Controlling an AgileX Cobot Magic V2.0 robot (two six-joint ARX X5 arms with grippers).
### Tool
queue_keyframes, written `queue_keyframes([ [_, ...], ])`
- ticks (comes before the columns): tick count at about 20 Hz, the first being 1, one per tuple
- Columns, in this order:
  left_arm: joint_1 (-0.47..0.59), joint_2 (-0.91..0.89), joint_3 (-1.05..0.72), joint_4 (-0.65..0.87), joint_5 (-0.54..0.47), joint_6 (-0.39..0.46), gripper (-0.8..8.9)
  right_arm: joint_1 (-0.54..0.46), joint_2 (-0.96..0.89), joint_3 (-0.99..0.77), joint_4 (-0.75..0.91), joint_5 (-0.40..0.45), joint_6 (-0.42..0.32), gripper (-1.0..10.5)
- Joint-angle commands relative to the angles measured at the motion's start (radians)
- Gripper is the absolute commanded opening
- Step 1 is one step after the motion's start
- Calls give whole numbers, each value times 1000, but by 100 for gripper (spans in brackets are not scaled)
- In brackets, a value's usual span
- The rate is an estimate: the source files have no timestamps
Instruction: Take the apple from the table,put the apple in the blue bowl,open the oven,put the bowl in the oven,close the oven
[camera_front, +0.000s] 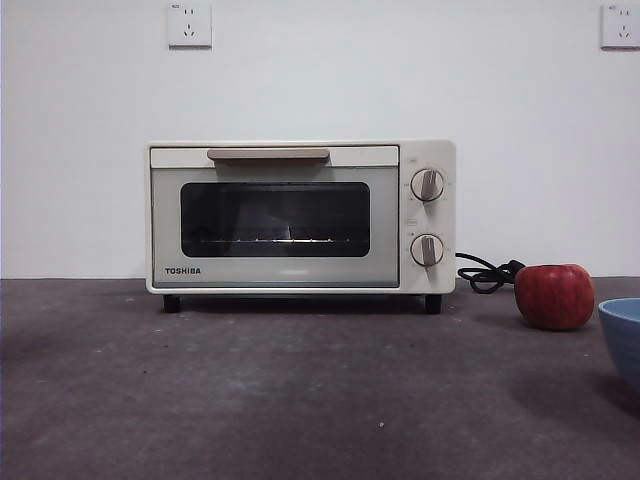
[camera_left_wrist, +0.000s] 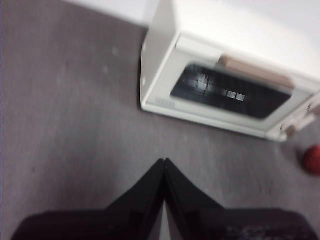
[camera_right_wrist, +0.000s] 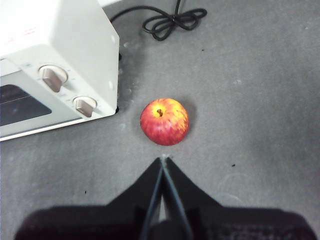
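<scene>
On the table (camera_right_wrist: 260, 100), the apple (camera_right_wrist: 164, 121) lies just beyond the closed right claw (camera_right_wrist: 163, 161).

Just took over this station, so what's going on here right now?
Nothing is being handled yet. The apple sits on the table beside the oven, whose door is closed. The blue bowl stands empty at the edge of the front view. The right gripper hovers above the table near the apple, jaws shut. The left gripper waits in front of the oven, also shut.
</scene>
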Motion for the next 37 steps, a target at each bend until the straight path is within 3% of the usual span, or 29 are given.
queue_keyframes([
  [1, 0, 72, 66, -67, 48, 51, -5, 1, 66, 55, -18, -3, -15, 0],
  [6, -1, 201, 123, -123, 196, 101, -4, 1, 214, 130, 4, -129, -141, -2],
  [13, -12, 254, 123, -162, 222, 141, -5, 3, 421, 200, -21, -134, -209, 42],
  [18, -12, 258, 123, -159, 221, 151, -5, 45, 600, 296, -78, -101, -229, 628],
  [19, -12, 259, 123, -160, 222, 159, -5, 60, 630, 317, -84, -92, -233, 687],
  [25, -12, 259, 123, -166, 221, 163, -5, 120, 799, 435, -90, 67, -277, 702],
  [37, -12, 259, 123, -169, 222, 169, -5, 120, 991, 493, -13, 62, -275, 697],
])
